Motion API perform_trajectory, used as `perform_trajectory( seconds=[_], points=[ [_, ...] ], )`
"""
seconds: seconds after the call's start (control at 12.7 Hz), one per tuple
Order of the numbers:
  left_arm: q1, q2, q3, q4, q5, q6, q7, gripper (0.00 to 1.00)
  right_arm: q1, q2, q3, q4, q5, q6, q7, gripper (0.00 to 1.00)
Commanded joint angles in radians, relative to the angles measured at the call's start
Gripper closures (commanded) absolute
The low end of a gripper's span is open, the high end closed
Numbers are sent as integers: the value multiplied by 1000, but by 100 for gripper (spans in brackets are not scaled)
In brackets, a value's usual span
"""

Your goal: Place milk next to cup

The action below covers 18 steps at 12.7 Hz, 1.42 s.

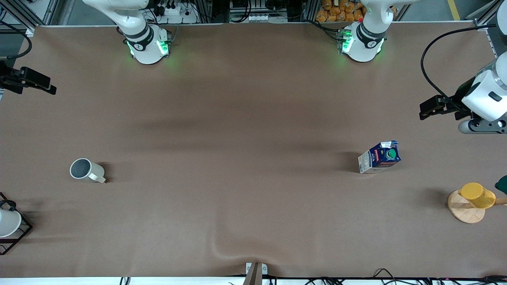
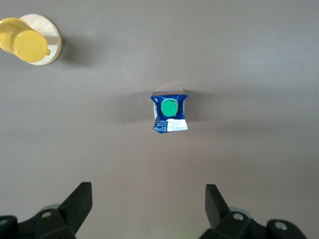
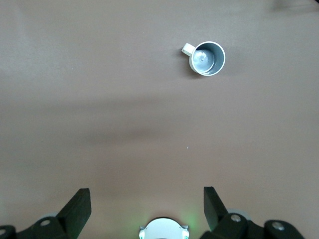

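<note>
The milk (image 1: pixel 379 157), a dark blue and white carton with a green cap, stands upright on the brown table toward the left arm's end. It also shows in the left wrist view (image 2: pixel 169 112). The cup (image 1: pixel 85 170), an off-white mug with a grey inside, stands toward the right arm's end and shows in the right wrist view (image 3: pixel 207 58). My left gripper (image 2: pixel 148 209) is open and empty, high over the table beside the milk. My right gripper (image 3: pixel 147 209) is open and empty, high over bare table near its own base.
A yellow cup (image 1: pixel 477 194) hangs on a wooden stand (image 1: pixel 465 211) near the left arm's end, nearer the front camera than the milk. A white vessel in a black wire rack (image 1: pixel 8 223) stands at the right arm's end. The cloth has a fold (image 1: pixel 222 249) at the front edge.
</note>
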Motion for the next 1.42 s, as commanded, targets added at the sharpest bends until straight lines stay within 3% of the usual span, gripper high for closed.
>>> perform_trajectory(
  seconds=[0.0, 1.02, 1.34],
  points=[
    [1, -8, 0, 5, 23, 3, 5, 0, 0, -6, 2, -16, 19, 10, -8, 0],
    [-8, 12, 1, 25, -8, -13, -57, 0, 5, 11, 3, -31, 19, 63, -8, 0],
    [-7, 90, 0, 14, 1, 44, -81, 0, 2, 14, 2, -36, 19, 63, -9, 0]
  ],
)
